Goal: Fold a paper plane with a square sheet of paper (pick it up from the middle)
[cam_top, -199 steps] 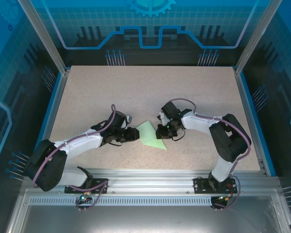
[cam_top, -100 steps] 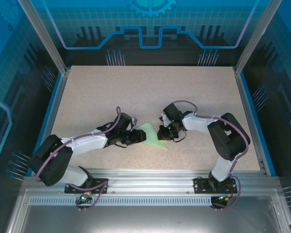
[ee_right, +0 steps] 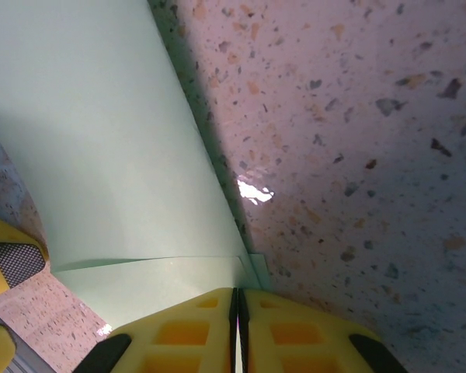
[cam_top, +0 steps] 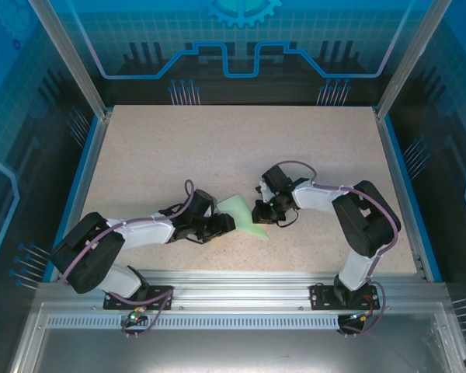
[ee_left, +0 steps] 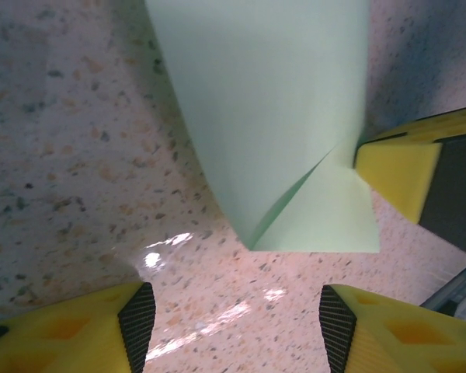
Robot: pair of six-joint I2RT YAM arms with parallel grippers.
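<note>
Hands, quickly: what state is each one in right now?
Left hand: open, holding nothing.
Right hand: closed on the edge of the square sheet of paper.

My sheet of paper (cam_top: 239, 213) is pale mint green and part folded: one flap is doubled over along a slanting crease, ending in a sharp corner. It lies near the middle of the speckled table (cam_top: 217, 148), its folded edge touching my right claw's (ee_right: 238, 299) closed fingertips.
</note>
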